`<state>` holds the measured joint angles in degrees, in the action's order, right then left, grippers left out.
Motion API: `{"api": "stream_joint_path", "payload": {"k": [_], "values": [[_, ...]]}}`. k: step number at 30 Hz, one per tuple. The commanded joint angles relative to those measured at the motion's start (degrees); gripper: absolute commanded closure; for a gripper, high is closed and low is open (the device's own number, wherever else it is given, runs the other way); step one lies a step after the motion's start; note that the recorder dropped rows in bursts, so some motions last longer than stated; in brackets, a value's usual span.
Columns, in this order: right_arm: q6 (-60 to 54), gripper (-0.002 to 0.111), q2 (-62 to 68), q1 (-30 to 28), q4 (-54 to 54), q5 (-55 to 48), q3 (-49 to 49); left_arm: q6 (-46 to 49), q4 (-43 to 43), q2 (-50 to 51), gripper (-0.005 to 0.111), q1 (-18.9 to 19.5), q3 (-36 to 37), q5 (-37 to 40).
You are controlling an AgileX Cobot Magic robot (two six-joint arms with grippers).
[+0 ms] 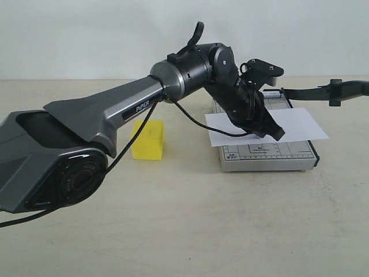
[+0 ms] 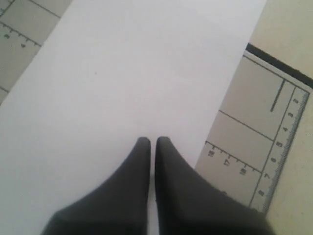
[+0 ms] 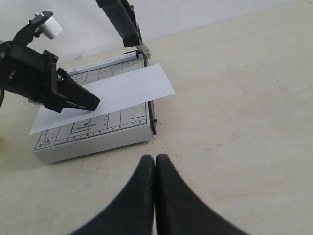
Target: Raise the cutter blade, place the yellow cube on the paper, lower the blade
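Over the paper [image 2: 122, 73], left hand [image 2: 152, 142] hovers, fingers together.

the cutter blade [image 3: 123, 22], a long thin black lever, is being seen raised, slanting up and away from its hinge at a corner of the grey gridded base [image 1: 271, 156]. the paper [image 1: 297, 124], a plain white blank sheet, is being carried flat across the top of that base, set slightly askew and overhanging both side edges. the yellow cube [image 1: 149, 139], bright and plain-faced, is being shown resting on the table [image 1: 202, 219], beside the base and apart from it, clear of the paper.
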<state>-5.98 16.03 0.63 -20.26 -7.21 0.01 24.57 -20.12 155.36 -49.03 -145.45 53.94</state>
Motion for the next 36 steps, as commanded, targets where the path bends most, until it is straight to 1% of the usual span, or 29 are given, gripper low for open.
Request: {"api": "stream_joint_path", "payload": {"k": [1, 3, 5, 7, 9, 12, 14, 16, 18, 20, 23, 27, 31, 36], "values": [[-0.1, 0.108, 0.1, -0.1, -0.2, 0.2, 0.0, 5.5, -0.7, 1.9, 0.102, -0.1, 0.6, -0.9], [0.0, 0.108, 0.1, -0.1, -0.3, 0.1, 0.0, 8.5, -4.0, 1.8, 0.102, -0.1, 0.0, -3.0], [0.0, 0.108, 0.1, -0.1, -0.3, 0.1, 0.0, 8.5, -6.8, 0.8, 0.102, -0.1, -1.1, -4.4], [0.0, 0.108, 0.1, -0.1, -0.3, 0.1, 0.0, 7.5, -8.6, -0.6, 0.102, -0.1, -2.3, -5.3], [0.0, 0.108, 0.1, -0.1, -0.3, 0.1, 0.0, 4.0, -8.0, -2.6, 0.102, -0.1, -3.0, -6.4], [0.0, 0.108, 0.1, -0.1, -0.3, 0.0, 0.0, -5.7, -3.2, -4.8, 0.102, 0.4, -3.0, -6.0], [0.0, 0.108, 0.1, -0.1, -0.3, 0.0, 0.0, -12.3, 1.6, -5.1, 0.102, 0.6, -3.0, -4.4], [0.1, 0.108, 0.1, -0.1, -0.3, 0.0, 0.0, -16.2, 6.3, -4.5, 0.102, 0.9, -3.0, -1.2], [0.1, 0.108, 0.1, -0.1, -0.3, 0.0, 0.0, -16.3, 7.6, -3.3, 0.102, 0.9, -3.0, 1.3], [0.1, 0.108, 0.1, -0.1, -0.3, 0.0, 0.0, -15.9, 7.5, -2.0, 0.102, 0.9, -3.0, 2.1], [0.1, 0.108, 0.1, -0.1, -0.3, 0.1, 0.0, -15.2, 6.6, -0.5, 0.102, 0.4, -3.0, 1.4], [0.1, 0.108, 0.1, -0.1, -0.3, 0.1, 0.0, -14.1, 3.3, 1.4, 0.102, 0.4, -3.0, 0.8], [0.1, 0.108, 0.1, -0.1, -0.3, 0.1, 0.0, -13.2, 1.3, 2.6, 0.102, 0.4, -3.0, -1.2], [0.1, 0.108, 0.1, -0.1, -0.3, 0.1, 0.0, -11.5, 0.5, 2.9, 0.102, 0.4, -3.0, -2.5]]}}
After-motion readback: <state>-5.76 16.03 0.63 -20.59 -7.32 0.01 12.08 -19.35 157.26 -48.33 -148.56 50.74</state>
